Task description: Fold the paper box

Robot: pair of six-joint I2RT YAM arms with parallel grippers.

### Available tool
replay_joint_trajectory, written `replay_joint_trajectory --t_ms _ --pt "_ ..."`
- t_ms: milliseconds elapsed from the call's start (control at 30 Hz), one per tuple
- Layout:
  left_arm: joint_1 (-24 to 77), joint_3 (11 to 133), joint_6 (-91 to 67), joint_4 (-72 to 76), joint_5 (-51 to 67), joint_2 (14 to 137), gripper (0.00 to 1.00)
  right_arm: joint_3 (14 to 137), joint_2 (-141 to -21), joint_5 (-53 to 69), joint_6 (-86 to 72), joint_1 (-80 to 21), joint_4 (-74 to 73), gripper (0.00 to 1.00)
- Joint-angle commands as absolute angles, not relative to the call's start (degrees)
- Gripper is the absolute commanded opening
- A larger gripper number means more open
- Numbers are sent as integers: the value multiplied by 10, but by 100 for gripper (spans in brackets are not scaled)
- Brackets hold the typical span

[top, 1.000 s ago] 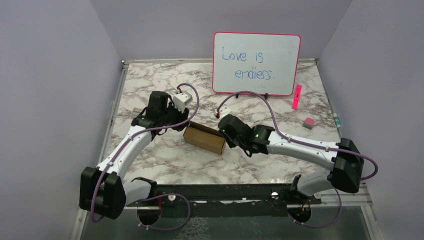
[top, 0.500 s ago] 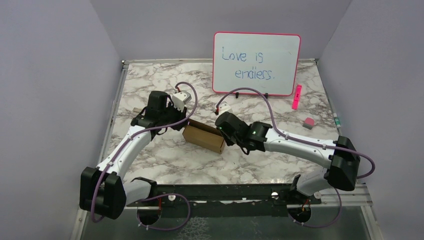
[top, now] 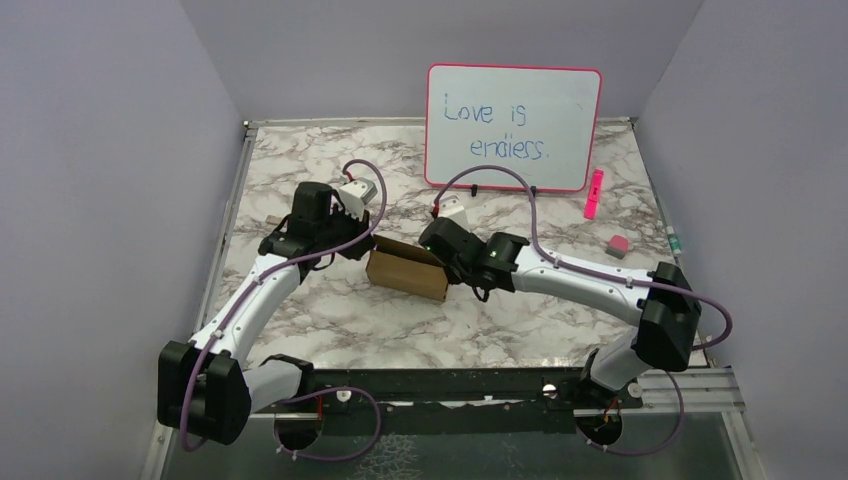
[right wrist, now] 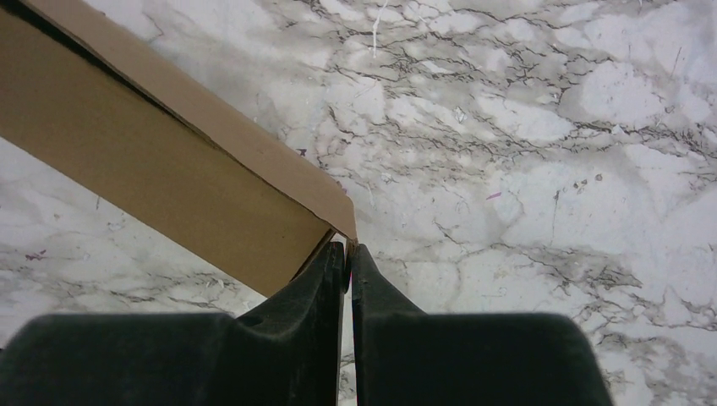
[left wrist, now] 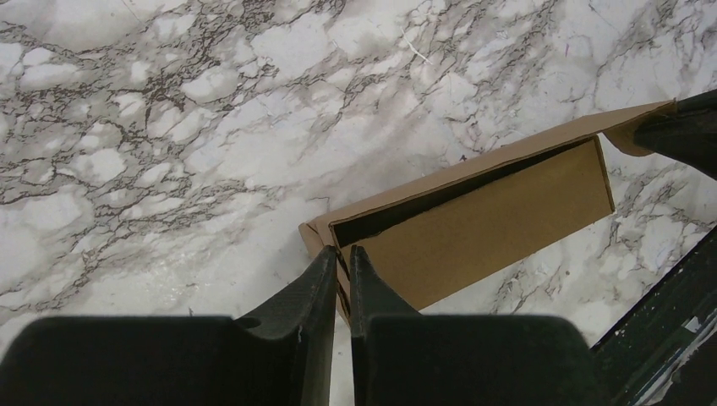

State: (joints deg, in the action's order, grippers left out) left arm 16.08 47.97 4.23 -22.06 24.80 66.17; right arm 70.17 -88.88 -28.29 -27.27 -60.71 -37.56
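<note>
now that the left claw [left wrist: 344, 252] has shut on the plain brown cardboard box [left wrist: 482, 211], also pinched by the right claw [right wrist: 348, 249], folding can proceed.

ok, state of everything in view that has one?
paper box: folded up into a box shape, with a dark gap open along its top far edge.
left gripper: shut on one end corner of the box.
right gripper: shut on the flap edge at the opposite end.
whiteboard: upright at the back, written on.
pink marker: lying flat, clear of both arms.
pink-topped block: lying flat, clear of both arms.
</note>
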Motion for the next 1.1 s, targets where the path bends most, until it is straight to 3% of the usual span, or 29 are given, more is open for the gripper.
replay_joint_trajectory --t_ms 0,1067 --pt "163 470 16 -202 274 649 11 733 -906 -295 -320 -601 -372 13" --pt "164 446 4 -189 274 650 10 826 -985 -227 -504 -552 -459 9"
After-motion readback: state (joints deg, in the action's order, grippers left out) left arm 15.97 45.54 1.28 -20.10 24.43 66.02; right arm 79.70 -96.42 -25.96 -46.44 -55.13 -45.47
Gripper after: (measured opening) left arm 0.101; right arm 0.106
